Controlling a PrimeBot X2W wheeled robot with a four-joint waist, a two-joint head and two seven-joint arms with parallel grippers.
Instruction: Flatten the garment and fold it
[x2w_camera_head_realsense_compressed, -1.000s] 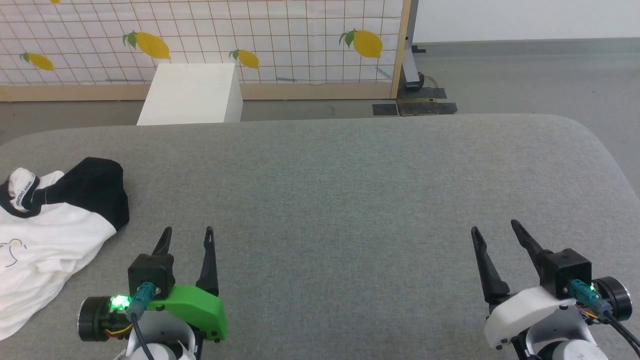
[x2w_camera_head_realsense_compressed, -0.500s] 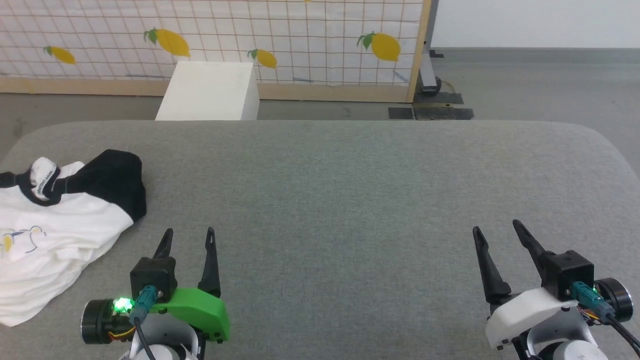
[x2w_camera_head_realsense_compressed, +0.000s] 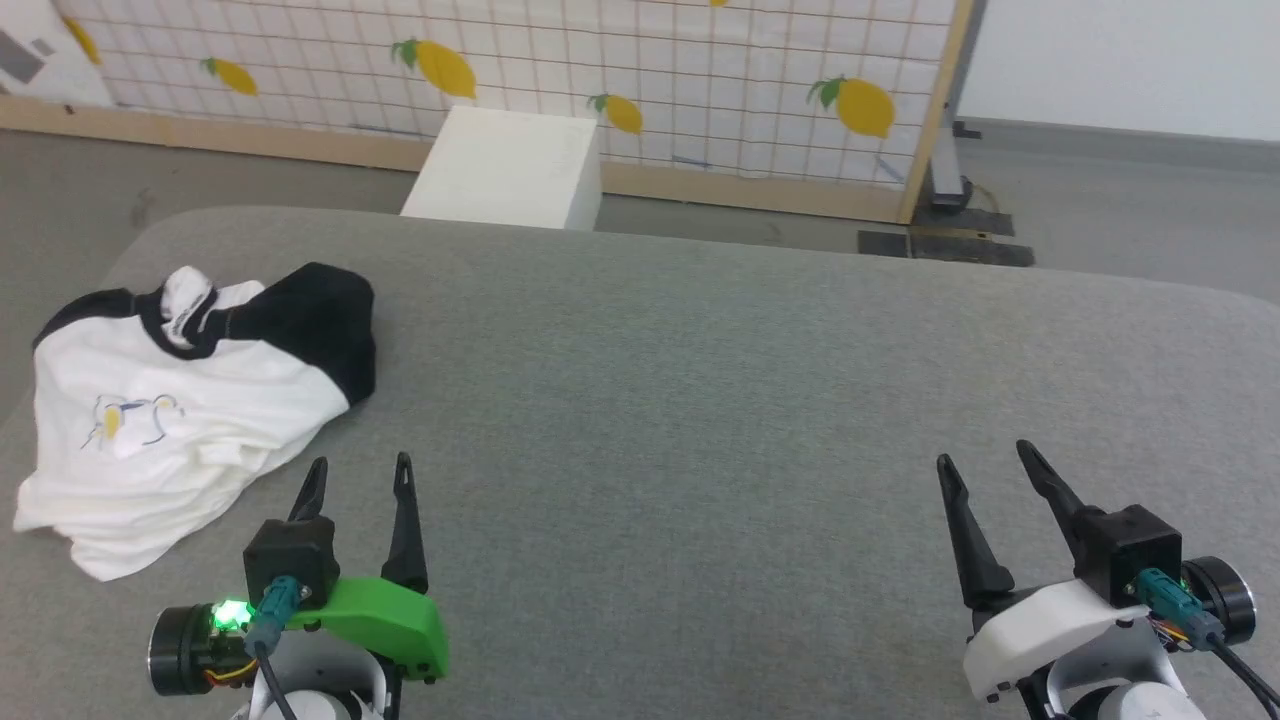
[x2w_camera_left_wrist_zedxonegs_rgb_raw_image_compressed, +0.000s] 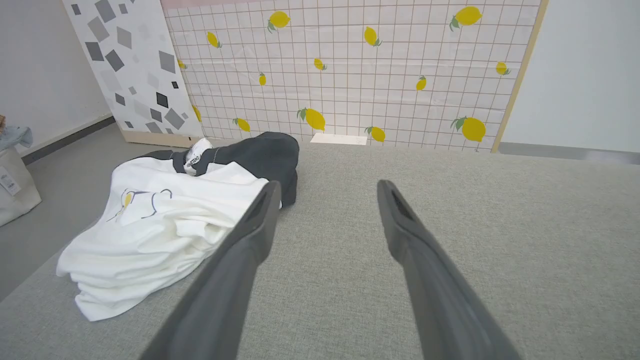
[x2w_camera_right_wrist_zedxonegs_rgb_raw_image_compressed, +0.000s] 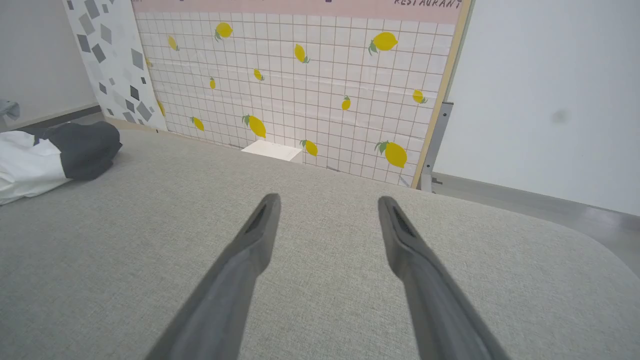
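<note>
The garment, a white shirt with black sleeves and neckband and a small print on the chest, lies crumpled at the left end of the grey table. In the left wrist view the garment sits just left of my fingers, and in the right wrist view the garment is far off at the left edge. My left gripper hovers open just right of the shirt's lower edge, holding nothing. My right gripper stands open and empty over bare table at the lower right.
A white box stands on the floor behind the table's far edge. A lemon-patterned tiled screen with a wooden frame runs behind it. The table's rounded corners show at far left and right.
The head camera has turned left, so the whole garment shows in view. Both grippers have moved, but neither has changed its opening.
</note>
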